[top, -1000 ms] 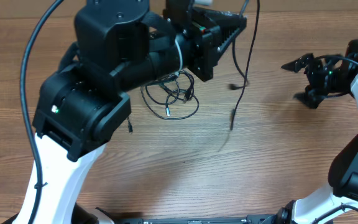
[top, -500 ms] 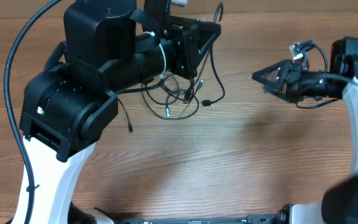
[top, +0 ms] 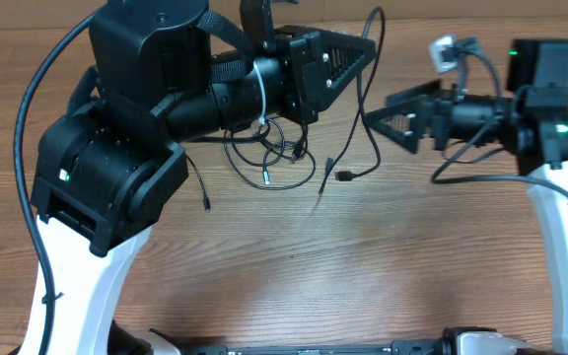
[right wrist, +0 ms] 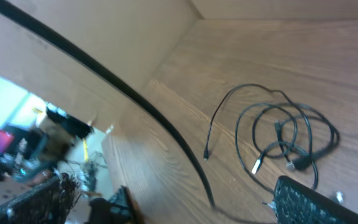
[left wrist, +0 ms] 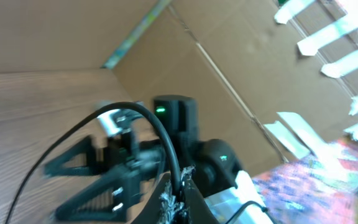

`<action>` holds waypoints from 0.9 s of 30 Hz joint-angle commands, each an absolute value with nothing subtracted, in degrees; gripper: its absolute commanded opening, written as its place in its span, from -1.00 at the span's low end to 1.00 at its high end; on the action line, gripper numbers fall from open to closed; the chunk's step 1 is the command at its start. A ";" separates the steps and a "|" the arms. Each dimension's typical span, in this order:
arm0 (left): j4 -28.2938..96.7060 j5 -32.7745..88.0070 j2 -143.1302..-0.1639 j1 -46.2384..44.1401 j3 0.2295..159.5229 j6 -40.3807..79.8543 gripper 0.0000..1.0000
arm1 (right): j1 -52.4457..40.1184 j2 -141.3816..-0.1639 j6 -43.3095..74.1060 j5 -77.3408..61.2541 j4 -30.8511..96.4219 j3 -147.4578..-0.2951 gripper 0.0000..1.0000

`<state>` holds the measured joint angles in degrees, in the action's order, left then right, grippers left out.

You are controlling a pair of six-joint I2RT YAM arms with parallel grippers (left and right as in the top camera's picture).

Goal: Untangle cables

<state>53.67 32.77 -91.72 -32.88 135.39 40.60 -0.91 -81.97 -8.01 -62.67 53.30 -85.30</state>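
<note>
The left pincer [top: 355,49] is reaching toward 3 o'clock above the worktop [top: 294,266]. Its jaws are pressed together, pinching one strand [top: 365,104] of the cables (the left wrist view is showing this cord [left wrist: 135,115] arching out from the closed tips).

The strand is looping up over the pincer and hanging down at its 5 o'clock. Its plug [top: 345,176] is dangling low, and whether it is touching the wood I cannot tell.

The rest of the cables are lying as a loose bundle [top: 269,148] on the worktop, at about 7 o'clock from the left pincer and partly under the left arm [top: 166,108].

The right pincer [top: 399,111] is hovering at 5 o'clock from the left one and facing 9 o'clock. Its jaws are spread wide and gripping nothing. The hanging strand is passing just beside its tips, between the two pincers.
</note>
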 commanded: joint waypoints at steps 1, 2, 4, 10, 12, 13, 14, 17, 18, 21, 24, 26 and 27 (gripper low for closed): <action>52.58 36.07 -90.61 -32.64 136.18 45.56 -0.92 | -6.26 -82.98 -5.96 -53.76 49.67 -85.58 1.00; 52.58 36.10 -90.61 -32.64 136.18 46.48 -0.92 | -7.16 -83.24 -4.62 -51.94 48.58 -85.58 1.00; 52.56 36.07 -90.61 -32.64 136.18 49.74 -0.92 | -8.99 -84.23 -2.28 -51.33 45.80 -85.58 0.99; 55.05 29.19 -90.63 -31.44 136.18 44.75 -0.91 | -10.55 -84.95 2.59 -51.46 47.22 -85.58 -0.92; 62.33 13.87 -90.63 -30.89 136.18 43.24 -0.92 | -10.55 -84.95 6.09 -51.48 49.19 -85.58 -0.93; 66.06 5.30 -90.65 -30.76 136.16 43.27 -0.92 | -10.55 -84.95 8.56 -51.48 49.82 -85.58 -0.92; 70.39 -4.84 -90.87 -30.74 136.11 43.27 -0.91 | -10.55 -84.95 12.49 -51.48 49.98 -85.58 -0.93; 76.12 -15.88 -91.57 -30.65 136.11 43.24 -0.89 | -10.55 -84.95 20.56 -53.32 49.80 -85.58 -0.93; 77.80 -17.87 -91.92 -30.65 136.11 43.22 -0.80 | -10.55 -84.95 21.26 -59.02 49.10 -85.58 -0.93; 80.62 -22.39 -93.21 -30.65 136.11 41.74 -0.48 | -10.55 -84.95 28.23 -69.14 47.20 -85.58 -0.93; 83.13 -19.73 -94.04 -30.65 136.11 41.15 -0.15 | -10.55 -84.95 37.04 -69.12 46.76 -85.58 -0.93; 83.61 -13.85 -94.08 -30.65 136.11 36.58 0.00 | -10.55 -84.95 44.88 -68.73 46.57 -85.58 -0.93; 83.61 -10.68 -94.06 -30.65 136.11 34.09 0.08 | -10.55 -84.95 48.31 -67.85 46.26 -85.58 -0.93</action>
<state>83.37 -17.28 -93.80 -30.98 135.50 41.04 -10.28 -85.14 35.00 -66.89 47.09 -85.27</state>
